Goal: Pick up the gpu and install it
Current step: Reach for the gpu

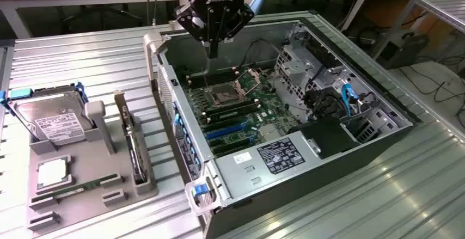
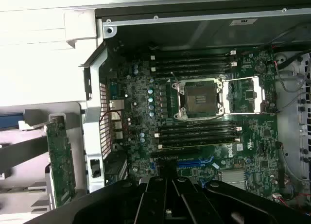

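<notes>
pick-up step, judged not yet begun. hangs over the open computer case [image 1: 305, 195] with the gripper [image 1: 211, 53] pointing down at the motherboard [image 1: 243, 114], near the memory slots beside the bare cpu socket [image 1: 221, 95]. shows fingers pressed together, pinching nothing. no contact with the board; clear air between.

as for the gpu [image 1: 134, 149]: outside the case, standing on edge in a slot of the grey holder [image 1: 95, 157] at the exterior view's left, near the case's side wall, with its green board face showing in the wrist view. shares that holder with a hard drive [image 1: 54, 122] and a narrow memory stick [image 1: 76, 187], both apart from the card.

judged needs of the next move: crossing over the case wall to the holder, spreading the fingers, and lining up along the card's thin upper edge rather than its neighbours. worth minding: the raised case rim in the path. blue expansion slots [image 1: 225, 133] in the board lying bare, no card seated.
</notes>
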